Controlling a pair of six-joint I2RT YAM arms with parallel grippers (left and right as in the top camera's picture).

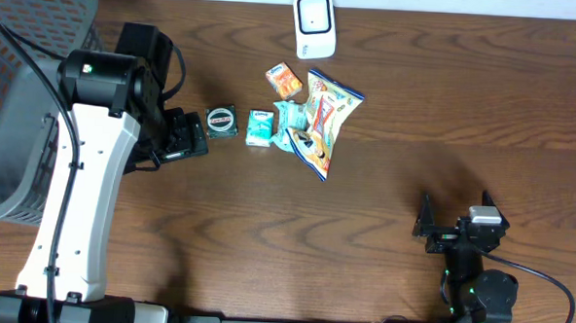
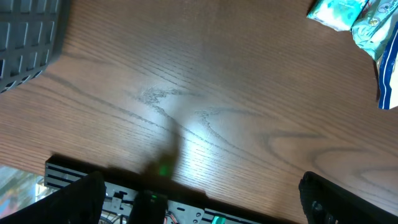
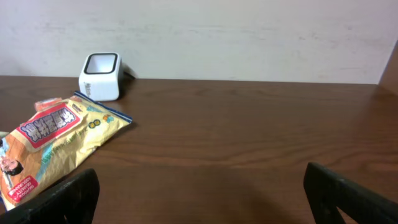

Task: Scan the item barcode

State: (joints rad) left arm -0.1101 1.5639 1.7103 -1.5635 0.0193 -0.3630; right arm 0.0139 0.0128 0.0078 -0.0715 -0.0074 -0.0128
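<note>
Right gripper (image 1: 427, 229), lower right of overhead view: fingers (image 3: 348, 196) spread wide, nothing held, only bare table (image 1: 361, 272) between them. Left gripper (image 1: 197, 138), left of centre: fingers (image 2: 78, 196) wide apart, empty, tips near square dark box. Snack bag (image 1: 324, 124) and small packets (image 1: 260, 127) lie upper centre, untouched. White scanner (image 1: 313, 24) at top edge.

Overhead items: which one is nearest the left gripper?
The square dark box, leftmost of the cluster, just beside the left gripper; the teal box, orange box and snack bag lie farther right.
</note>
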